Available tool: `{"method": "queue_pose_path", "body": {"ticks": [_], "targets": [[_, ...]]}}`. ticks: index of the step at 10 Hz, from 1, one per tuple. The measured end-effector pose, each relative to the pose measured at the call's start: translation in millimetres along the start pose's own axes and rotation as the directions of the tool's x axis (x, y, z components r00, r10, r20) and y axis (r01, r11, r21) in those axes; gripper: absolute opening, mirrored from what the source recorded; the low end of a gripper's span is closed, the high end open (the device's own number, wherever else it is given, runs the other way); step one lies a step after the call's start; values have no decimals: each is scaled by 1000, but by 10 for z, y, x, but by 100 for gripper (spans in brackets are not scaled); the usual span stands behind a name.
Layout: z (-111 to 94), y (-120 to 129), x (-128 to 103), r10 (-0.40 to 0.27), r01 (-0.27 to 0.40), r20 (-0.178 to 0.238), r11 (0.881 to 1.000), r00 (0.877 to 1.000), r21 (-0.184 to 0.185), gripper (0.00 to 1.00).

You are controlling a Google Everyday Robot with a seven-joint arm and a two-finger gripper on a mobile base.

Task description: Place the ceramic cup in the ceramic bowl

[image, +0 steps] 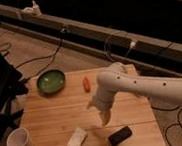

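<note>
Ceramic cup (18, 140) upright at front-left corner of table (50, 118), ungrasped. Ceramic bowl (51, 81) far-left, well apart, empty. Gripper (104, 117) mid-table, pointing down (open or closed: cannot tell). Grasp, transfer, release outstanding.

Robot arm (152, 87): a thick, smooth, cream-white tubular shell with rounded contours, swelling into a bulbous joint at its left end. Small dark round dots run in a row along the long link and across the joint housing. Gripper (104, 115): same pale colour, tapering to a narrow tip, located over the near-middle of the wooden table (50, 120).
</note>
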Motion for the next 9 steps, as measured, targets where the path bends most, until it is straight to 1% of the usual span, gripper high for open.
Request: {"method": "queue_pose_path", "body": {"ticks": [1,6,7,8,9], "targets": [[32,-15,-99,-17,17,7,1000,1000,-6,70],[34,11,-73,-4,4,12,1000,1000,-6,70],[27,90,3,48,-48,35,999,998,-1,70],[4,148,100,111,-112,64,994,992,13,70],[-21,137,183,163,-167,94,985,982,36,70]]}}
